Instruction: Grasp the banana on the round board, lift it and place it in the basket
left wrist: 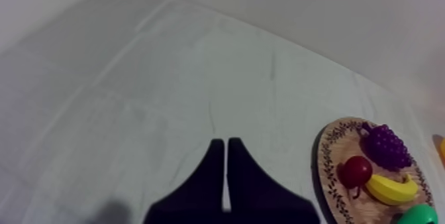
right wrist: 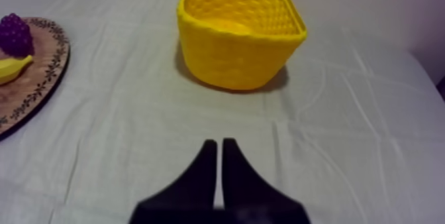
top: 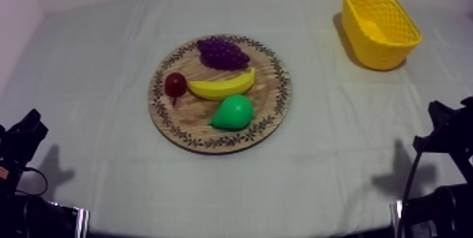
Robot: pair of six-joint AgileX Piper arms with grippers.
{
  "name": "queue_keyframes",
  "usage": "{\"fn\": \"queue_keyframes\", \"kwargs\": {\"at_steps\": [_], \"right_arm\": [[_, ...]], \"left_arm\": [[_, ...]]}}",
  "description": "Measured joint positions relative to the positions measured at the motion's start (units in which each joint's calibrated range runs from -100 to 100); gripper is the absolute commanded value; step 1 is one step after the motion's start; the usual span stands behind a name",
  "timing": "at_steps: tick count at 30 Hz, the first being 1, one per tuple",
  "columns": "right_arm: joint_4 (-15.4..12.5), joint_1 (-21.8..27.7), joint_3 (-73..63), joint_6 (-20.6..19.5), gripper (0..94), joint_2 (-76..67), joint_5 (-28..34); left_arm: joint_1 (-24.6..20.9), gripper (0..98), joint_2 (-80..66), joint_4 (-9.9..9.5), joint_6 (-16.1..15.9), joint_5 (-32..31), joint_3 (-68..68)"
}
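Observation:
The yellow banana (top: 224,85) lies across the middle of the round wooden board (top: 274,107), between the purple grapes (top: 222,52), the small red fruit (top: 175,84) and the green pear (top: 232,113). The yellow basket (top: 380,27) stands at the far right, with nothing showing inside it. My left gripper (left wrist: 226,146) is shut on nothing over bare cloth, left of the board (left wrist: 329,167), with the banana (left wrist: 392,188) off to its side. My right gripper (right wrist: 219,145) is also shut and holds nothing, in front of the basket (right wrist: 236,31). Both arms are raised, the left arm (top: 21,142) and the right arm (top: 447,132).
The grey-white cloth (top: 91,79) covers the whole table, with open cloth between the board and the basket. The board's rim (right wrist: 49,74) lies to one side of my right gripper, with the grapes (right wrist: 14,34) and a banana tip (right wrist: 13,67) on it.

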Motion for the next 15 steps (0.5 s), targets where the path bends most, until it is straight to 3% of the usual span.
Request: {"fn": "queue_keyframes", "kwargs": {"at_steps": [10, 15], "right_arm": [[0.1, 0.3, 0.0, 0.6, 0.6, 0.0, 0.1], [2.6, -0.5, -1.8, -1.2, 0.6, 2.1, 0.3]], "left_arm": [[0.0, 0.1, 0.0, 0.00, 0.0, 0.0, 0.0], [0.0, 0.1, 0.0, 0.00, 0.0, 0.0, 0.0]]}}
